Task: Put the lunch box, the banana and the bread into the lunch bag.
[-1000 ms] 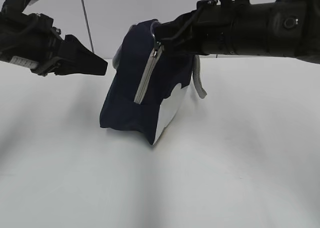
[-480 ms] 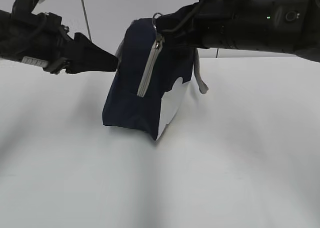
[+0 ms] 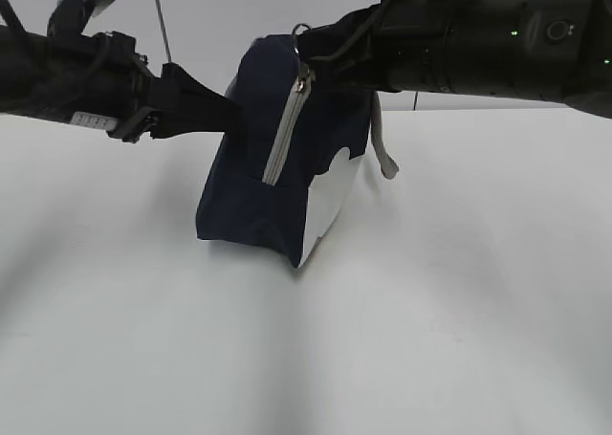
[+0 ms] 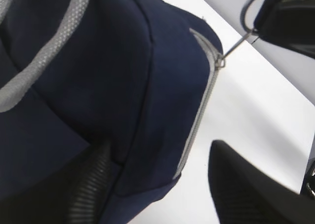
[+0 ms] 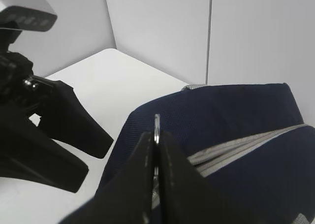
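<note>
Right pincer (image 5: 156, 135) on ring pull (image 5: 157, 129) (clamped)

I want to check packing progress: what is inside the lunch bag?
Nothing inside shows. The lunch bag is zipped shut, and the right claw pinches its ring pull. Fabric covers any contents.

White desk (image 3: 430, 311) filled lower part of exterior view, matte, with soft diffuse shadows. Pale grey wall (image 3: 229, 14) stood behind it. Thin dark rod (image 3: 164, 33) rose upright at back left. Right wrist view showed wall panels (image 5: 162, 27) meeting at corner, vertical seam (image 5: 209, 34) between them. Light even, no hard glare.
</note>
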